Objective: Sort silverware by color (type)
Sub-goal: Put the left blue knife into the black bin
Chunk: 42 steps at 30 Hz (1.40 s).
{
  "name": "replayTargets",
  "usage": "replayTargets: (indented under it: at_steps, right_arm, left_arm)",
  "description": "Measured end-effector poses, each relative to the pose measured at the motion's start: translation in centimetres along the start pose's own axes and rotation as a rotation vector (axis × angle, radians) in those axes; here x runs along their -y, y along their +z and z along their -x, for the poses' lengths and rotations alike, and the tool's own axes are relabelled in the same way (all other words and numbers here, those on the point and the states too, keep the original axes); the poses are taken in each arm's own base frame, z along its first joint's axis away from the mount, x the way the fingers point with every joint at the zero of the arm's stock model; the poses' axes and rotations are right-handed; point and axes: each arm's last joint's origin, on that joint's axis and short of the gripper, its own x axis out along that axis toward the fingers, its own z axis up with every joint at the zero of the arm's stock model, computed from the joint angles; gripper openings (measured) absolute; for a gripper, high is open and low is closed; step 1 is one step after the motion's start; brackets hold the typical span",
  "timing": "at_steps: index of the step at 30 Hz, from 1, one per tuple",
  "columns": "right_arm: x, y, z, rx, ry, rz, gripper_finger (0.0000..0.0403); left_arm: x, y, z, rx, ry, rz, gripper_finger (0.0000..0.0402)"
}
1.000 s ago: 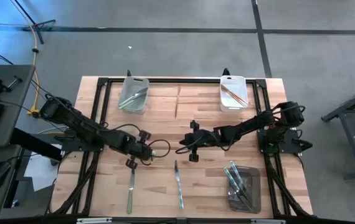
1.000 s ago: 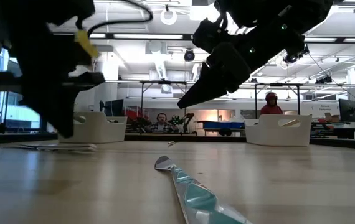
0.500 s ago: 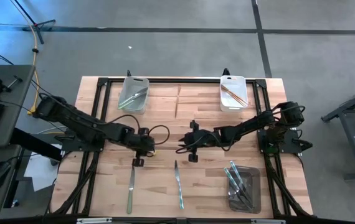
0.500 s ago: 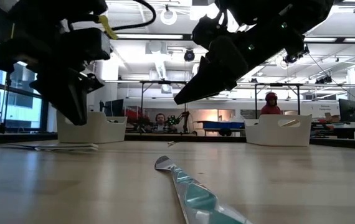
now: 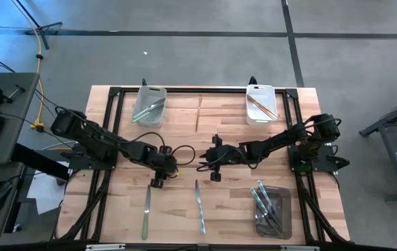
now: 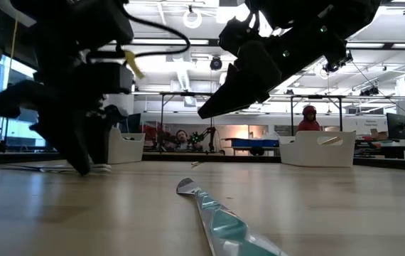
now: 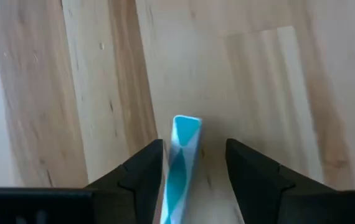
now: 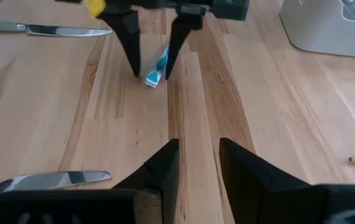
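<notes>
Straddling blue-green knife [image 7: 179,168] handle end on table [image 5: 184,216], left tool [image 5: 158,176] is held open, nothing gripped; right tool [image 5: 214,167] hovers part-open, empty. Knife judged stiff, thin, slippery; narrow handle favoured.

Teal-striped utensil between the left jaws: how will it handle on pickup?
The teal-striped utensil looks like rigid metal, so it probably won't flex. It lies flat and thin on the table, so the open jaws of the left gripper may scrape wood first. Its glossy finish could slip or pivot if it is pinched near its end.
</notes>
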Motion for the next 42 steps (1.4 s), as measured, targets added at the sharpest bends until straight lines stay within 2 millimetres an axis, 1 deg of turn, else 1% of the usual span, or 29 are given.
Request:
replayTargets:
  at_steps: [2,4,8,10,11,14,17,20,23,26,29,33,36,42]
  right_arm:
    - [0.0,0.0,0.0,0.001,0.000,0.000,0.0101]
    - [0.0,0.0,0.0,0.001,0.000,0.000,0.0101]
    - [0.0,0.0,0.0,0.000,0.000,-0.001,0.0101]
    - [0.0,0.0,0.0,-0.002,0.000,0.001,0.0101]
    - [0.0,-0.1,0.0,-0.009,0.000,0.004,0.0101]
    - [0.0,-0.4,0.0,-0.038,-0.002,0.008,0.0101]
    - [0.0,-0.4,0.0,-0.041,-0.002,0.006,0.0101]
    - [-0.2,-0.1,0.0,-0.003,0.002,-0.023,0.0101]
    - [-1.1,0.4,0.0,0.072,-0.009,-0.036,0.0108]
    - [-2.1,0.6,-0.1,0.133,-0.075,-0.030,0.0127]
    - [-2.5,1.2,0.1,0.205,-0.128,-0.079,0.0158]
    - [-3.2,2.5,0.7,0.346,-0.104,-0.124,0.0201]
    - [-3.8,3.2,1.2,0.430,-0.084,-0.116,0.0223]
    - [-3.8,4.1,1.7,0.532,-0.127,-0.122,0.0231]
  left_arm:
    - [-0.2,-0.1,-0.3,-0.011,-0.001,0.012,0.0153]
    - [-0.4,0.0,-0.5,-0.011,-0.001,0.019,0.0135]
    - [-0.5,0.0,-0.5,-0.007,0.004,-0.011,0.0078]
    - [-0.6,0.1,-0.4,-0.002,0.035,-0.030,0.0046]
    - [-0.7,0.1,-0.3,0.000,0.062,-0.031,0.0037]
    - [-0.9,0.3,0.4,0.034,0.122,0.001,0.0036]
    - [-1.0,1.0,1.6,0.134,0.133,0.058,0.0036]
    - [-1.1,2.3,3.5,0.306,0.134,0.106,0.0036]
    - [-1.2,3.6,5.5,0.493,0.134,0.115,0.0036]
    - [-1.3,4.8,7.6,0.683,0.137,0.109,0.0036]
    - [-1.4,5.6,9.1,0.821,0.146,0.093,0.0036]
    - [-1.4,6.2,10.0,0.969,0.136,0.075,0.0036]
    - [-1.3,5.8,9.8,1.043,0.117,0.072,0.0036]
    - [-1.3,4.8,9.8,1.195,0.112,0.085,0.0036]
